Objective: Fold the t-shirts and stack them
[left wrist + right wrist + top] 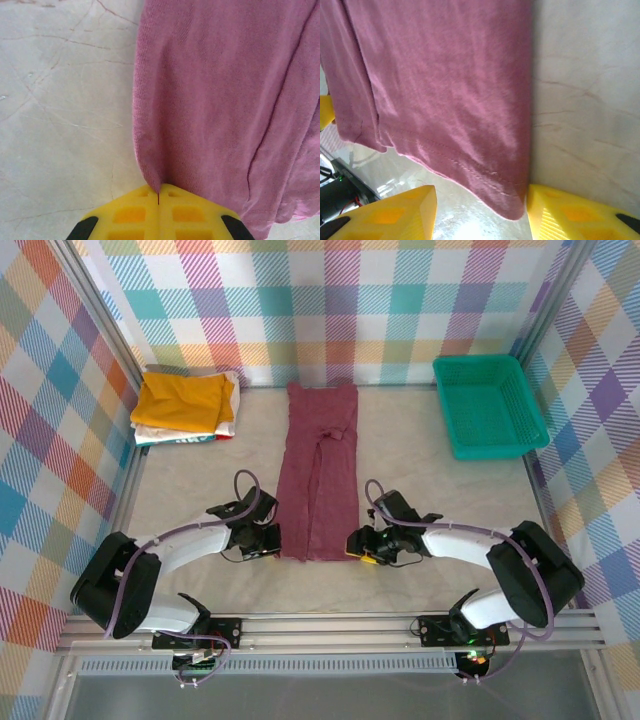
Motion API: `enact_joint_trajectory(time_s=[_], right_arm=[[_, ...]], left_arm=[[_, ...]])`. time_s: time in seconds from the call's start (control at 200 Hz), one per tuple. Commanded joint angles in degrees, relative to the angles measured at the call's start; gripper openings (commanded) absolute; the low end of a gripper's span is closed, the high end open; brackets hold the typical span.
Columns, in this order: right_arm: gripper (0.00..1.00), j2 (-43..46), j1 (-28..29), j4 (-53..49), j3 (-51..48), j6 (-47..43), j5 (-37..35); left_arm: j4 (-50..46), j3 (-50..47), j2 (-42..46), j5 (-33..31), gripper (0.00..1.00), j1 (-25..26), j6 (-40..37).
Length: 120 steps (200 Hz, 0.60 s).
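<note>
Top external view: both arms reach low over the table (440,490), elbows out, bent in toward the dark red shirt (320,475).
Dark red shirt: lies flat in a long strip up the middle of the table.
Left tool (262,538): sits at the strip's near left edge. Its yellow fingers (130,215) are pressed together, nipping the cloth edge.
Right tool (365,545): sits at the near right corner, spread wide, with the hem between its fingers.
Other shirts: the yellow shirt (185,400) lies folded in the far left corner.
Hard to see: the white shirt (232,418) is mostly hidden under the yellow one.
Basket (478,362): far right.
</note>
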State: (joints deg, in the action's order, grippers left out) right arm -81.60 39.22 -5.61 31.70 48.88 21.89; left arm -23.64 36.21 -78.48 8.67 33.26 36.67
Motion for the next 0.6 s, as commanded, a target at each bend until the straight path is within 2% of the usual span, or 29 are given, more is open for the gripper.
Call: enact_joint_trajectory(time_s=[0.0, 0.17, 0.435, 0.52, 0.595], right_arm=[[0.49, -3.0, 1.3, 0.0, 2.5, 0.9, 2.6], [0.42, -5.4, 1.2, -2.7, 3.5, 1.0, 0.3], [0.5, -3.3, 1.0, -7.8, 4.4, 1.7, -4.5], [0.49, -3.6, 0.9, -7.3, 4.1, 1.7, -4.4], [0.43, -4.3, 0.6, -7.0, 4.6, 1.2, -4.4]], left_arm=[[0.6, -1.1, 1.1, 0.8, 0.0, 0.3, 0.6], [-0.6, -1.0, 2.8, -0.4, 0.0, 0.3, 0.2], [-0.8, -1.2, 3.4, -1.5, 0.0, 0.3, 0.2], [-0.6, -1.2, 3.1, -1.4, 0.0, 0.3, 0.2], [-0.8, -1.5, 2.8, -1.3, 0.0, 0.3, 0.0]])
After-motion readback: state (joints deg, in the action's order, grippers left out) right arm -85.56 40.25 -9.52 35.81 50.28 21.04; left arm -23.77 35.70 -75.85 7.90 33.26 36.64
